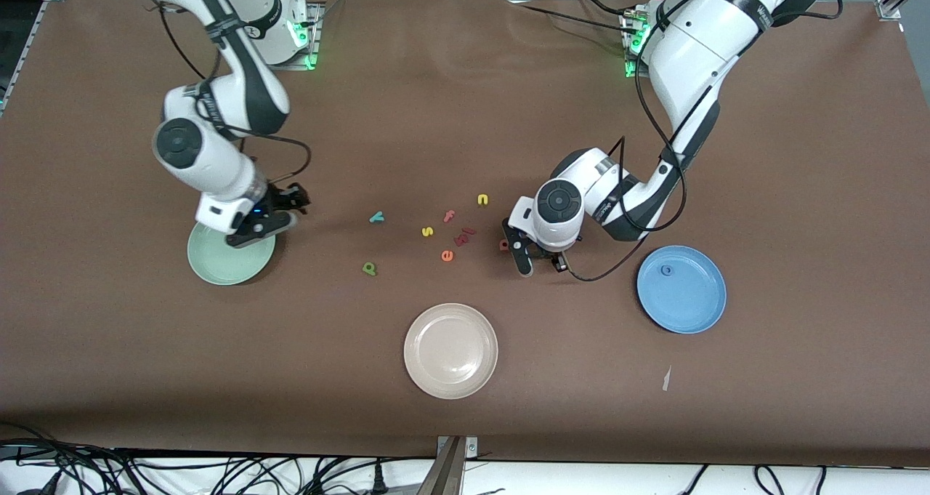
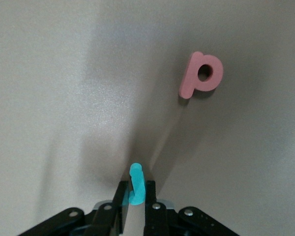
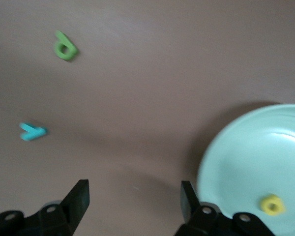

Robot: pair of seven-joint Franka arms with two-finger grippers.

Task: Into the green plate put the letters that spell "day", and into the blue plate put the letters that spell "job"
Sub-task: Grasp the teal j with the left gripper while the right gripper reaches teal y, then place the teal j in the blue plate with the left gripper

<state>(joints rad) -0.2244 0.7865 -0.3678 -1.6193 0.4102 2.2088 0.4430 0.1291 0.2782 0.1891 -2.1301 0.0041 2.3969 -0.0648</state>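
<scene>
My left gripper [image 2: 136,187] is shut on the teal "j" [image 2: 135,174], low over the table [image 1: 524,264]. The salmon "b" [image 2: 201,74] lies flat on the table close by [image 1: 503,245]. The blue plate [image 1: 690,313] holds the blue "o" [image 1: 666,270]. My right gripper [image 3: 134,191] stands open and holds nothing, over the green plate's rim [image 1: 280,215]. The yellow "a" [image 3: 272,204] rests in the green plate [image 3: 246,162]. The teal "y" [image 1: 376,217] and the green "d" [image 1: 370,268] lie on the table between the plates.
Loose letters lie mid-table: a yellow "s" [image 1: 428,231], a red "f" [image 1: 450,216], a yellow "n" [image 1: 482,200], an orange "e" [image 1: 447,256] and dark red pieces [image 1: 463,235]. A beige plate [image 1: 450,379] sits nearer the front camera. A paper scrap [image 1: 666,379] lies near the blue plate.
</scene>
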